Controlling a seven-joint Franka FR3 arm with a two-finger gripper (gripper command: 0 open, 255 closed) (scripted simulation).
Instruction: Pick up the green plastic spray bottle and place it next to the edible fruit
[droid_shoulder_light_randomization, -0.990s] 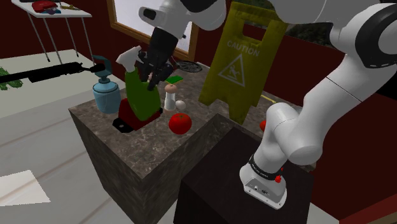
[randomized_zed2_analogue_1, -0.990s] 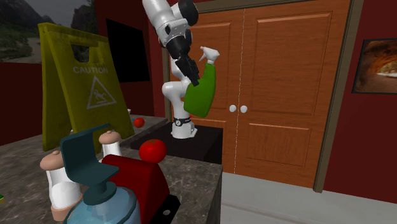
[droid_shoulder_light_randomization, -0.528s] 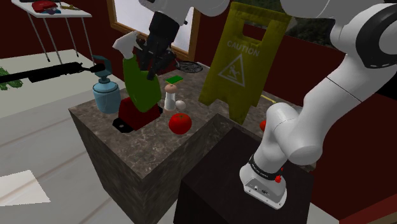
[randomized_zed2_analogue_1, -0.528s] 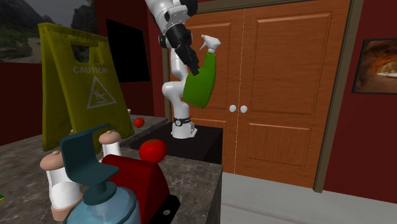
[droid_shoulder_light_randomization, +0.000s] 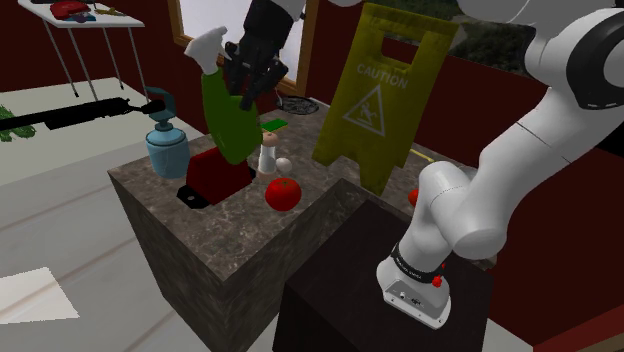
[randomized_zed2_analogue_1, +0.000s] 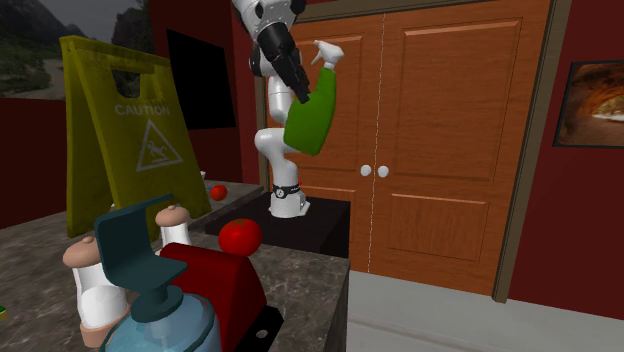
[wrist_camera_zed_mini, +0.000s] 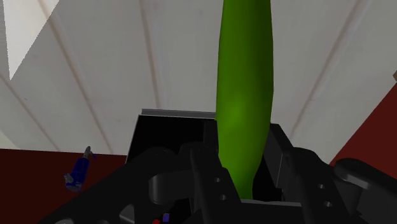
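green plastic spray bottle (droid_shoulder_light_randomization: 229, 118) with a white trigger top, up in the air in the black two-finger gripper (droid_shoulder_light_randomization: 247, 98)

the two fingers pinch the bottle around the middle of its green body, and the bottle hangs tilted, touching nothing else. it is high up, out past the edge of the dark speckled stone counter (droid_shoulder_light_randomization: 205, 245), off to the side of the dark red block (droid_shoulder_light_randomization: 212, 178). the round red tomato (droid_shoulder_light_randomization: 283, 193) sits on the counter just beside the red block, well below the bottle. a blue soap pump bottle (droid_shoulder_light_randomization: 166, 146) stands on the far side of the block. a tall yellow caution sign (droid_shoulder_light_randomization: 385, 92) stands on the counter.
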